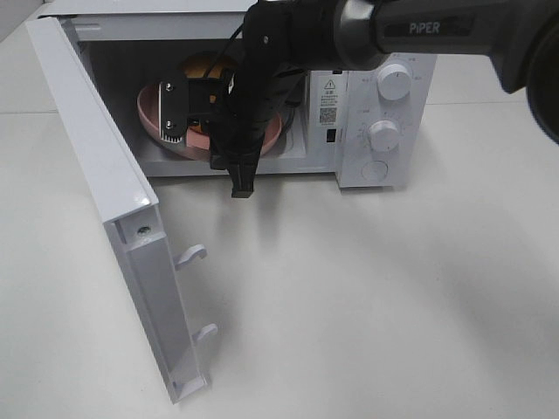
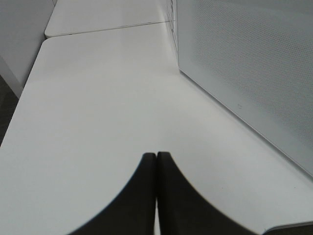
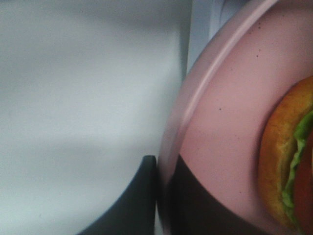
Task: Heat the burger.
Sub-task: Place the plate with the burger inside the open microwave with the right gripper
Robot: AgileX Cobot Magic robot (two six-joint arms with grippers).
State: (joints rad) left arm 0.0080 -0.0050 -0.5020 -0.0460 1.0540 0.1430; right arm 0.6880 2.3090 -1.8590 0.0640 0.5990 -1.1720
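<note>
**Right gripper pinching the plate rim inside the microwave**

My right gripper (image 3: pixel 159 164) is clamped on the rim of the one pink plate (image 3: pixel 220 122), with a finger on each side. The plate carries the single burger (image 3: pixel 286 161), and both are inside the white microwave (image 1: pixel 410 157). Its door (image 1: pixel 96 166) is swung wide open, with two hooks (image 1: pixel 190 255) on its edge. My left gripper (image 2: pixel 156 155) has its fingers pressed together on nothing, above the bench (image 2: pixel 98 98) and beside a perforated white panel (image 2: pixel 244 58). The microwave front has two knobs (image 1: pixel 395 83). The arm (image 1: pixel 454 30) reads "PiPER".
</note>
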